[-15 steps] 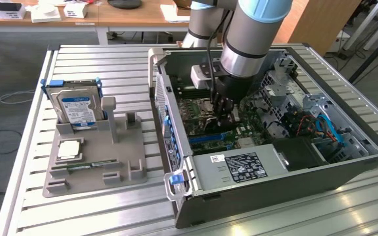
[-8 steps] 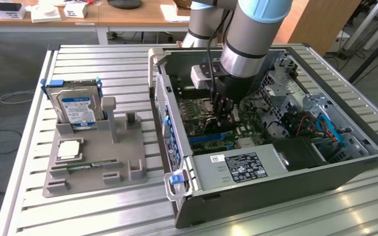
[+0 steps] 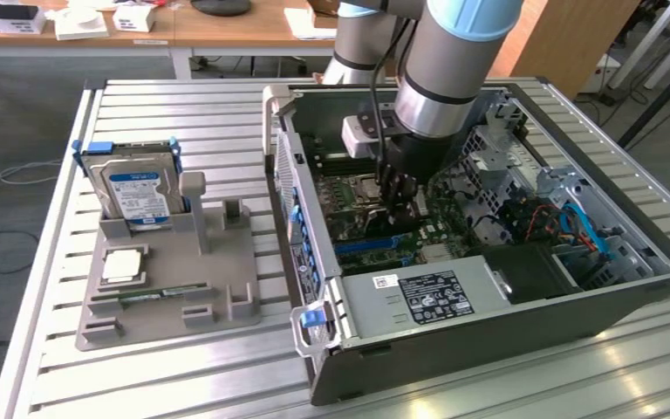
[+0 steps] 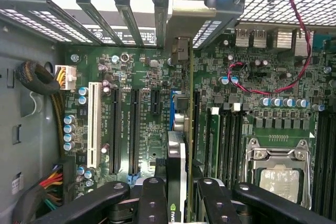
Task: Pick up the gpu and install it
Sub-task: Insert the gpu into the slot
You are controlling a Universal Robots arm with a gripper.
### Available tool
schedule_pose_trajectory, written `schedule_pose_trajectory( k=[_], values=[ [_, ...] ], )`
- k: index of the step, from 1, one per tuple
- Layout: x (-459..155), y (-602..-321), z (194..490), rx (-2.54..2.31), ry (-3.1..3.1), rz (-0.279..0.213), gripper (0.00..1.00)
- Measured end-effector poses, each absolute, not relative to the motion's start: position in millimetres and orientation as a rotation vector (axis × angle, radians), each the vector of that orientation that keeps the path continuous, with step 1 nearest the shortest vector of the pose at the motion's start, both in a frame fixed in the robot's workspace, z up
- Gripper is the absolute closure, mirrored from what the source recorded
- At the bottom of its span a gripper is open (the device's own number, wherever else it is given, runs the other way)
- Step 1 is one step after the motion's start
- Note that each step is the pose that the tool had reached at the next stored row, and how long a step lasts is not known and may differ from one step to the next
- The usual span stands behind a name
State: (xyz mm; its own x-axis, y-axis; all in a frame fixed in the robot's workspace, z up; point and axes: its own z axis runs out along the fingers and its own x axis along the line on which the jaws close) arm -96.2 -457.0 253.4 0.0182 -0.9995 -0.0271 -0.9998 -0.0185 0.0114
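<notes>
The gpu (image 4: 176, 169) is seen edge-on in the wrist view, a thin card with a black cooler, and my gripper (image 4: 181, 203) is shut on it with black fingers (image 4: 152, 198) on either side. It stands upright over the motherboard (image 4: 142, 129), along the blue slot (image 4: 172, 106), and its silver end bracket (image 4: 181, 24) reaches the rear slot openings. Whether it is seated in the slot I cannot tell. In the exterior view my gripper (image 3: 403, 199) is down inside the open computer case (image 3: 487, 332), with the dark gpu (image 3: 400, 218) below it.
On the exterior view's left, a grey holder (image 3: 172, 288) carries a hard drive (image 3: 137, 188), a processor (image 3: 122, 264) and a RAM stick (image 3: 149, 297). Inside the case are the power supply (image 3: 422, 297), cables (image 3: 544, 218), the processor socket (image 4: 278, 171) and a red wire (image 4: 294, 51).
</notes>
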Motion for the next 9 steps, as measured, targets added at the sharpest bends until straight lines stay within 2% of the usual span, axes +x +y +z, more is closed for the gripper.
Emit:
schedule_pose_trajectory(
  k=[9],
  values=[
    [-96.7, -458.7, 253.4, -2.234, 2.193, 0.043, 0.73]
  ],
)
